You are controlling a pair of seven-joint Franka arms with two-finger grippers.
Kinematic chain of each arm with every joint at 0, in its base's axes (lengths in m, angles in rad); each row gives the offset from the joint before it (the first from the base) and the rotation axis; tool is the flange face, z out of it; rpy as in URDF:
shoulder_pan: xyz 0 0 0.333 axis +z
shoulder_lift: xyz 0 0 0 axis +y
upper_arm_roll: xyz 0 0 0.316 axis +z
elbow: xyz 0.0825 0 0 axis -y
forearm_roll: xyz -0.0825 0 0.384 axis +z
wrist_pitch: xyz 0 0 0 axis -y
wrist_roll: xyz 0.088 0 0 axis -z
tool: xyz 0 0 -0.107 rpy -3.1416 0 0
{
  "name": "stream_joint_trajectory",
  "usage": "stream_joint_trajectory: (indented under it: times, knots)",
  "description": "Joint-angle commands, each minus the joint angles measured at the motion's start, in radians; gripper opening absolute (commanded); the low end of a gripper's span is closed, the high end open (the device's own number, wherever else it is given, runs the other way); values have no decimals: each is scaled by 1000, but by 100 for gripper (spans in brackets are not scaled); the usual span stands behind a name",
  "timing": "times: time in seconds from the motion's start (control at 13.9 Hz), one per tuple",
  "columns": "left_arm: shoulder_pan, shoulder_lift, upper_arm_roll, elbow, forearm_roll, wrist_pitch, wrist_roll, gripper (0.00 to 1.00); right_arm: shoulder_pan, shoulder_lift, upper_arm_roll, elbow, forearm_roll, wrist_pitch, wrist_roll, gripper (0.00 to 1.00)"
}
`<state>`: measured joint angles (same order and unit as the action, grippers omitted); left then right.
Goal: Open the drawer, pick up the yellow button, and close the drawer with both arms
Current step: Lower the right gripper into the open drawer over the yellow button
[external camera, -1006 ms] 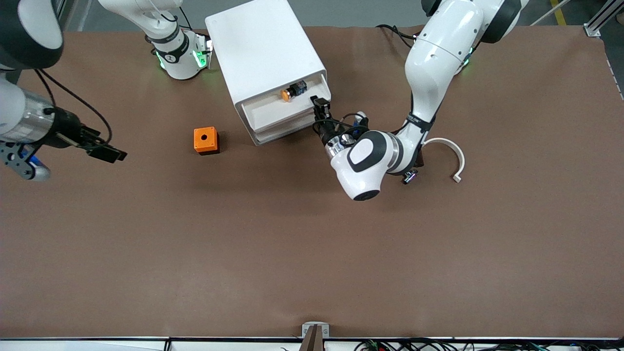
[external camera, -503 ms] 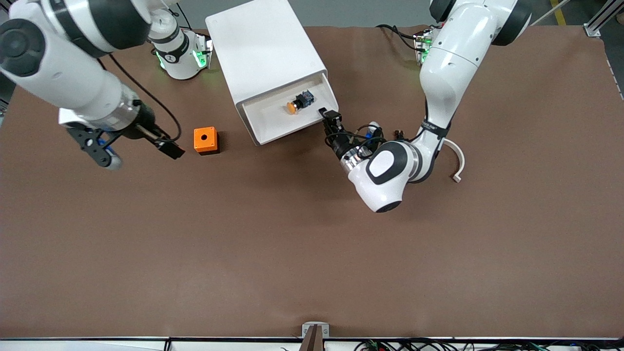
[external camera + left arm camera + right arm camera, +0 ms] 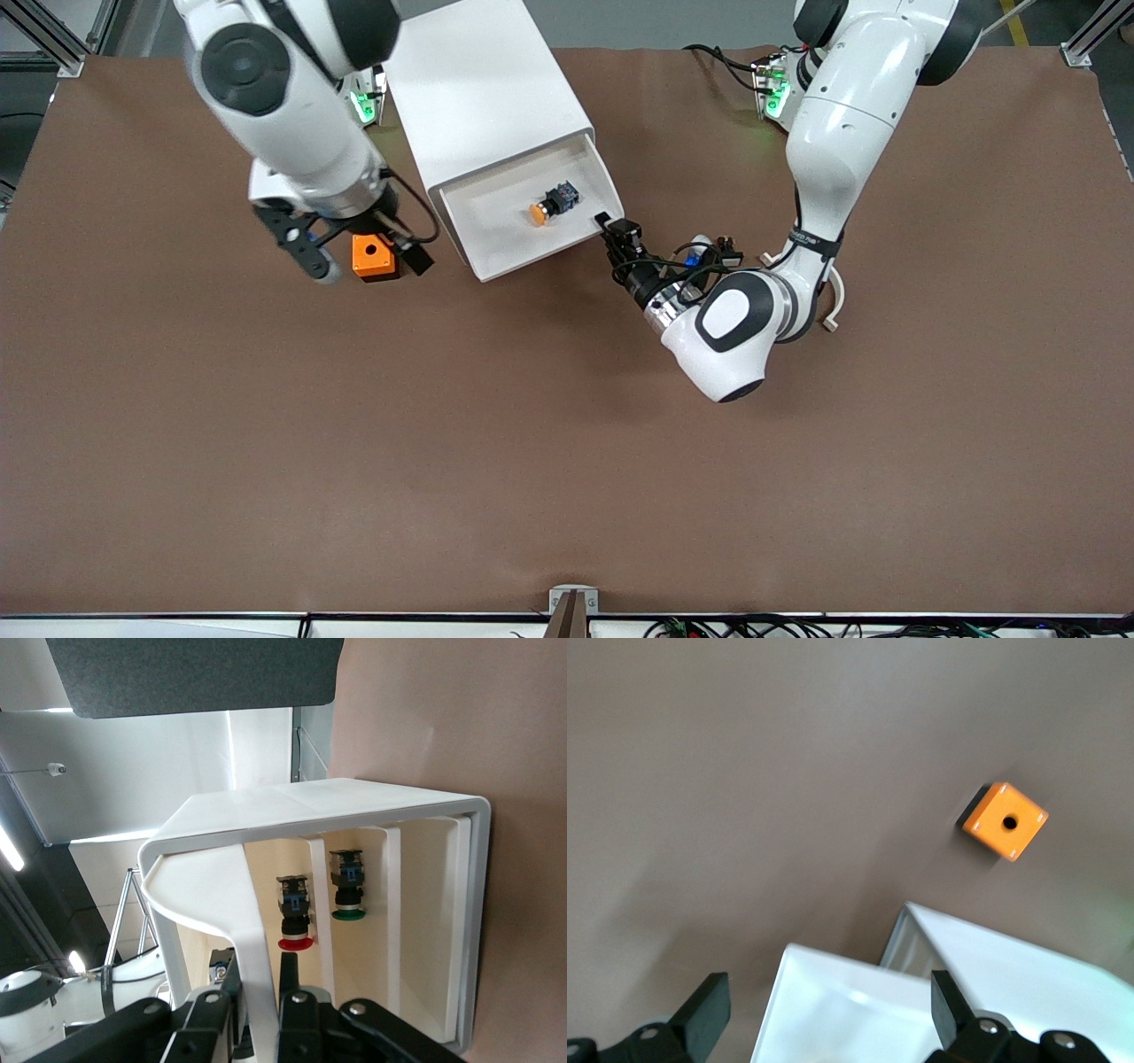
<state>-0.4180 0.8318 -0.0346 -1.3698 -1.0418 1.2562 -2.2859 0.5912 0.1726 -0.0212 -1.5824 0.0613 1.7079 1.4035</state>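
The top drawer [image 3: 523, 217] of the white cabinet [image 3: 483, 93] is seen pulled well out, its tray fully exposed from above. The pull is made at the drawer's front corner toward the left arm's end of the table, where the left gripper [image 3: 611, 227] is clenched on the drawer's front wall — in the left wrist view that thin white wall [image 3: 252, 966] is seen pinched between the fingers. A grip on the corner, rather than the middle, leaves the tray uncovered for the other arm.

The button [image 3: 551, 203] lies on its side on the drawer floor, orange cap turned toward the front camera, apart from the walls and touched by nothing. In the left wrist view, two more push-buttons — a red-capped one [image 3: 293, 912] and a green-capped one [image 3: 347, 886] — are seen in the compartments beneath.

The right gripper [image 3: 363, 252] hangs over the orange cube [image 3: 372, 257] beside the cabinet, toward the right arm's end of the table; its fingers [image 3: 709, 1005] are spread wide and nothing is held. In its wrist view the drawer's corner [image 3: 824, 1001] is already framed between the fingers, so a reach into the tray for the button is judged to be the step in hand. The pick is judged delicate: the button is small, may roll, and sits low within the walls.
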Motion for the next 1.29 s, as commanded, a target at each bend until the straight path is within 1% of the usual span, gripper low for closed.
stream_joint_trajectory:
  times: [0.0,0.14,0.22,0.29,0.36,0.43,0.5,0.65,0.86,1.08,1.22]
  knots:
    - [13,12,19,12,-1,0,-4,18,116,37,-11,-7,-37,62,125,100]
    - [12,13,19,12,-1,0,-4,20,188,76,-9,-5,-72,105,242,100]
    - [13,12,19,12,-1,0,-4,23,217,96,-9,-2,-77,123,271,100]
    - [13,12,19,14,-1,3,-3,40,246,114,-9,1,-78,128,278,100]
    - [16,9,21,14,0,6,-4,71,262,125,-9,2,-80,131,278,100]
    - [25,7,21,15,0,6,-3,93,266,128,-9,2,-78,137,278,100]
    - [33,4,21,18,-1,6,9,100,275,128,-9,2,-77,140,279,100]
    - [39,0,19,41,-4,6,98,100,291,130,-9,2,-74,137,281,100]
    - [54,-10,13,89,-7,6,290,100,312,142,-9,2,-75,144,324,100]
    - [73,-16,13,109,-6,5,529,100,322,166,-9,2,-67,153,324,100]
    - [81,-16,28,142,9,6,722,100,344,191,-9,2,-63,174,333,100]
